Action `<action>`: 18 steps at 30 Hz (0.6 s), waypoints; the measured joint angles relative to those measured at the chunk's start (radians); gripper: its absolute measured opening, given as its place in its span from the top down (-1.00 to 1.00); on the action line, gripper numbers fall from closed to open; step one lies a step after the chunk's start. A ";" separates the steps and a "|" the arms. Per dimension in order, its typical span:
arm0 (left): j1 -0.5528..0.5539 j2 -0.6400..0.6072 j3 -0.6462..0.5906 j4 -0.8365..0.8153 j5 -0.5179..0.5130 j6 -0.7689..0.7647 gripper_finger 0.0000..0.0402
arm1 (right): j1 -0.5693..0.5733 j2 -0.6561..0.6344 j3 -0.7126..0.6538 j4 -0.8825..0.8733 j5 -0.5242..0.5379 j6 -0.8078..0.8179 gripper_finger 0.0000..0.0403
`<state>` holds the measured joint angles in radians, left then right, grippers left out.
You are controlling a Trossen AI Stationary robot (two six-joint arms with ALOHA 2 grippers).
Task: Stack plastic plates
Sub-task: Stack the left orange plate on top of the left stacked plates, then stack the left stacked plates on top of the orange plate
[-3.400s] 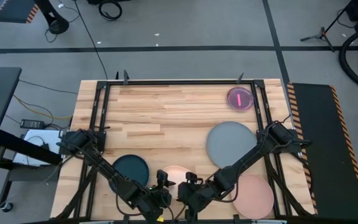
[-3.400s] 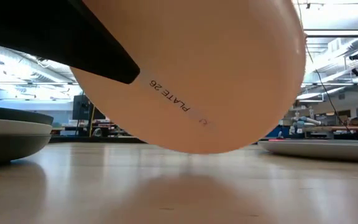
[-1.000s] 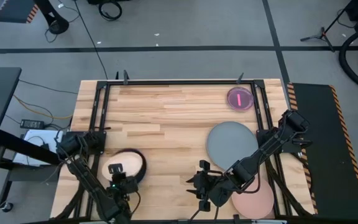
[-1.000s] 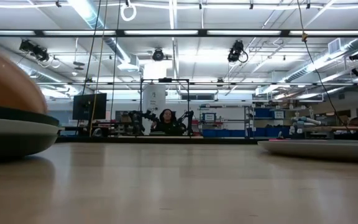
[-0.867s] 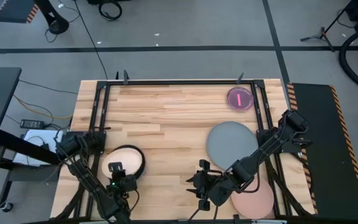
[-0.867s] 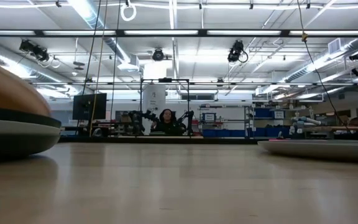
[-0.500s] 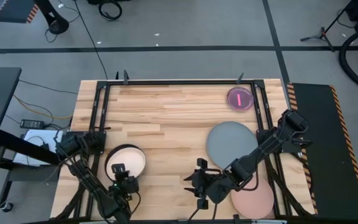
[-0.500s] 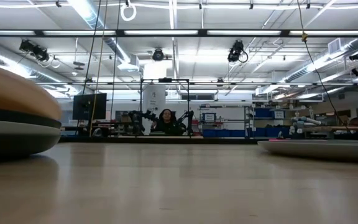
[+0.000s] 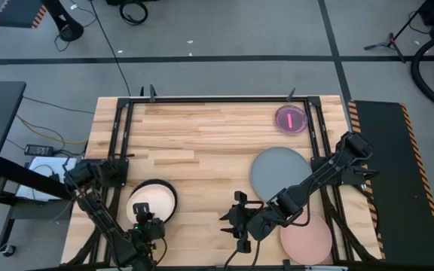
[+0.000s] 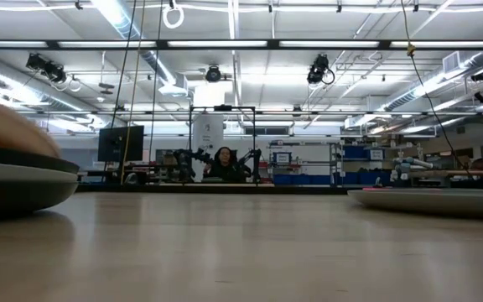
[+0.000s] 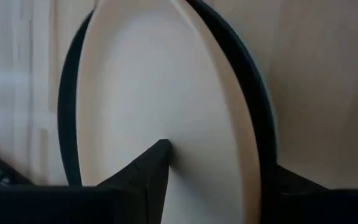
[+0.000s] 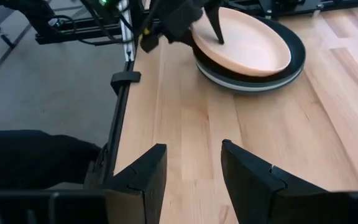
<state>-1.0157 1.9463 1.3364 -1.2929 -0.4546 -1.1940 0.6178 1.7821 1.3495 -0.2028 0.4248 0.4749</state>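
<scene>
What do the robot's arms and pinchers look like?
Both arms are thin, dark and jointed, like long black bug legs. The left gripper carries a tiny green light just behind it. The right gripper has two flat black fingers with angled, wedge-shaped ends. Thin dark cables run along the arms.

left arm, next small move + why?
Probably open the left gripper and back it off toward the table's near edge. The cream plate already sits on the dark teal plate, with a pale plate under both, and a left finger lies over the cream plate. The right gripper hovers open mid-table.
</scene>
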 joint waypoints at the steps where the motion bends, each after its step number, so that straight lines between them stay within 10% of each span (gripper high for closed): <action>1: 0.001 -0.018 0.000 0.003 0.000 -0.009 0.20 | 0.000 0.000 0.000 0.000 0.000 0.000 0.21; 18: -0.016 -0.160 -0.001 0.133 -0.052 -0.061 -0.28 | 0.013 0.000 0.000 0.000 0.004 0.026 0.21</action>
<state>-1.0316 1.7859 1.3350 -1.1601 -0.5070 -1.2549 0.6313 1.7821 1.3495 -0.2023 0.4286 0.5012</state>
